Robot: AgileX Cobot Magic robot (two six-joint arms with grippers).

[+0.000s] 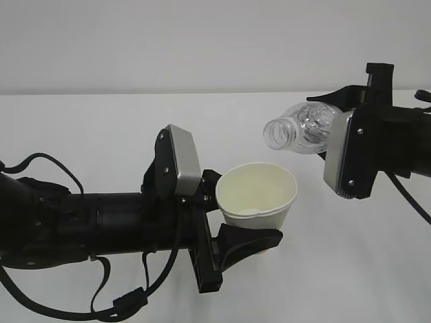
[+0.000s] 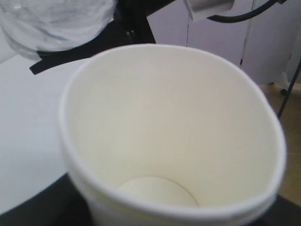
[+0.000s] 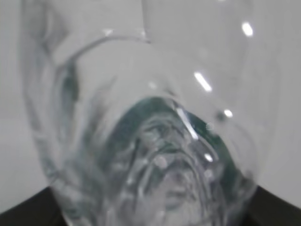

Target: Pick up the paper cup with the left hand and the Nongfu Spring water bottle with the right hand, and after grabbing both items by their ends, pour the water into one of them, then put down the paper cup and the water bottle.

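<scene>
The white paper cup (image 1: 259, 195) is held upright above the table, my left gripper (image 1: 242, 210) shut on its lower part with a black finger on each side. In the left wrist view the cup (image 2: 174, 117) fills the frame and its cream inside looks dry. The clear Nongfu Spring water bottle (image 1: 301, 128) lies nearly level, its open mouth pointing left just above and right of the cup's rim. My right gripper (image 1: 335, 134) is shut on its base end, behind a grey plate. Up close the bottle (image 3: 155, 141) fills the right wrist view. No stream of water shows.
The white table (image 1: 101, 141) runs back to a pale wall. Loose black cables (image 1: 114, 303) hang under the left arm. In the left wrist view the bottle (image 2: 51, 23) shows at the top left, with pale cabinet doors (image 2: 263, 42) behind.
</scene>
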